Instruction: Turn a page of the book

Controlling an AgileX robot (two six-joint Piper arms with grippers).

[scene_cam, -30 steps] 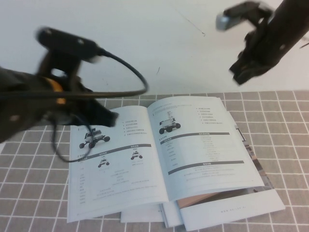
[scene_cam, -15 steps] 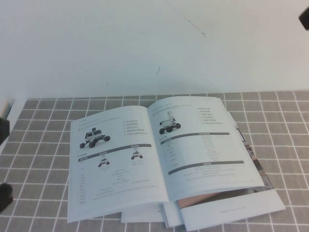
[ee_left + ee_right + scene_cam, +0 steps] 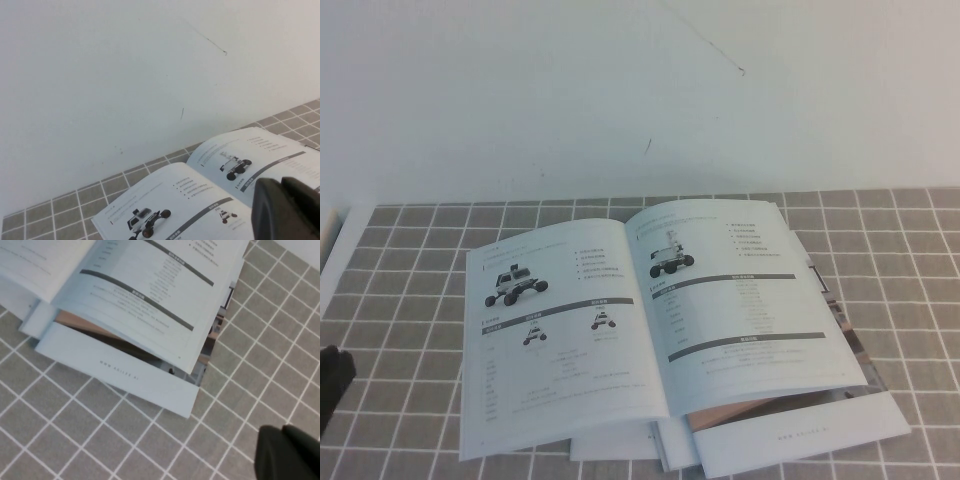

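The book (image 3: 650,320) lies open on the grey tiled mat (image 3: 910,300). The page (image 3: 555,330) with a black wheeled vehicle, two small photos and one grey bar lies flat as the left-hand sheet. It also shows in the left wrist view (image 3: 170,210). The right-hand sheet (image 3: 740,300) has a vehicle and two grey bars. My left gripper (image 3: 282,187) is shut and empty, off the book's left side. Only a dark bit of it (image 3: 332,385) shows in the high view. My right gripper (image 3: 282,432) is shut and empty over bare mat beyond the book's right corner (image 3: 182,357).
Other brochures lie under the book, a white cover (image 3: 115,370) and brownish pages (image 3: 735,412) sticking out at the near right. A white wall (image 3: 620,90) rises behind the mat. The mat's left edge (image 3: 345,240) meets a white surface.
Both arms have pulled back from over the book. The left arm went down to the left edge and the right arm left the high view. The book has not moved.
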